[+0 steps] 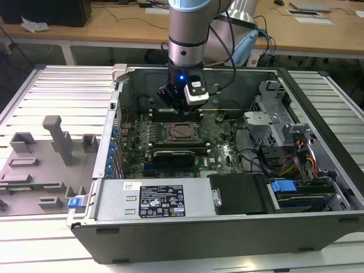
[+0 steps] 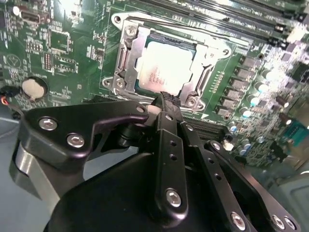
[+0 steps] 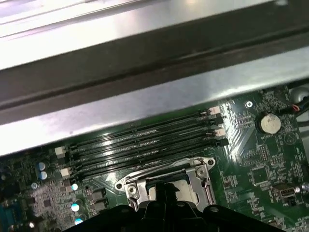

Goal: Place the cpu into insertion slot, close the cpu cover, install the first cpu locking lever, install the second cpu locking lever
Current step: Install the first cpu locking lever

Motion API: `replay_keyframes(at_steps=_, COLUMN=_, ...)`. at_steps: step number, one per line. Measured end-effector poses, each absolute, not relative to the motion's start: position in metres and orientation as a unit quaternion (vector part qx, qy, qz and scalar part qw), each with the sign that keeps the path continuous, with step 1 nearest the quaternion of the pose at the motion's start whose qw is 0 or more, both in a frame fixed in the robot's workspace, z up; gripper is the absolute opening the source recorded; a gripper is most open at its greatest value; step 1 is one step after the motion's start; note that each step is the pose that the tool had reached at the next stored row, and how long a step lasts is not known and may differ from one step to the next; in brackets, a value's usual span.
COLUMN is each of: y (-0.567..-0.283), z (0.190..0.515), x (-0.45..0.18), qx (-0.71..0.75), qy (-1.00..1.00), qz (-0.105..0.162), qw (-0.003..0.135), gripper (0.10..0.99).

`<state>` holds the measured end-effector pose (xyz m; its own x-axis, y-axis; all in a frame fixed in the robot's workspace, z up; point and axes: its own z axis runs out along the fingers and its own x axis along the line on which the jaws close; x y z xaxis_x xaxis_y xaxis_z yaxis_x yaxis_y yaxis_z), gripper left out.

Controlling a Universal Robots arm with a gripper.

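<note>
The cpu (image 2: pixel 166 72), a flat square chip with a dull silver top, lies seated in the insertion slot (image 2: pixel 126 63) just beyond the gripper's (image 2: pixel 166 96) fingertips. The cpu cover (image 2: pixel 207 60), a silvery windowed frame, lies flat around it, closed down.

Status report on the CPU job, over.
Pincer shut, empty, hovering at the socket's edge. The cpu seated in the insertion slot, the cpu cover down around it. Nothing in the way.

Silver-grey cpu (image 2: pixel 166 71), green circuit board (image 2: pixel 67 53)
</note>
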<state>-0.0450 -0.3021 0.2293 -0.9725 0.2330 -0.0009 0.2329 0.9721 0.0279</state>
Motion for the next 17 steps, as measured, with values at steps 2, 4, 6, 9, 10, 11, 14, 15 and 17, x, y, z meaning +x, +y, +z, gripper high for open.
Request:
replay_keyframes(at_steps=2, y=-0.3021, z=0.2292, x=-0.045, qx=0.088, qy=0.996, qz=0.014, qw=0.002, gripper=0.106)
replay_keyframes(at_steps=4, y=-0.3021, z=0.2291, x=-0.045, qx=0.059, qy=0.998, qz=0.014, qw=0.001, gripper=0.106)
replay_keyframes(at_steps=6, y=-0.3021, z=0.2289, x=-0.045, qx=0.039, qy=0.999, qz=0.014, qw=0.001, gripper=0.106)
replay_keyframes(at_steps=9, y=-0.3021, z=0.2286, x=-0.0449, qx=-0.001, qy=1.0, qz=0.013, qw=0.001, gripper=0.106)
replay_keyframes(at_steps=10, y=-0.3021, z=0.2286, x=-0.045, qx=-0.003, qy=1.0, qz=0.012, qw=0.003, gripper=0.106)
replay_keyframes(at_steps=11, y=-0.3022, z=0.2285, x=-0.0453, qx=-0.006, qy=1.0, qz=0.01, qw=0.007, gripper=0.106)
replay_keyframes(at_steps=14, y=-0.3021, z=0.2277, x=-0.0454, qx=-0.022, qy=1.0, qz=0.009, qw=0.011, gripper=0.106)
replay_keyframes(at_steps=15, y=-0.3021, z=0.2274, x=-0.0454, qx=-0.031, qy=0.999, qz=0.009, qw=0.012, gripper=0.106)
replay_keyframes(at_steps=17, y=-0.3021, z=0.2272, x=-0.0456, qx=-0.056, qy=0.998, qz=0.01, qw=0.011, gripper=0.106)
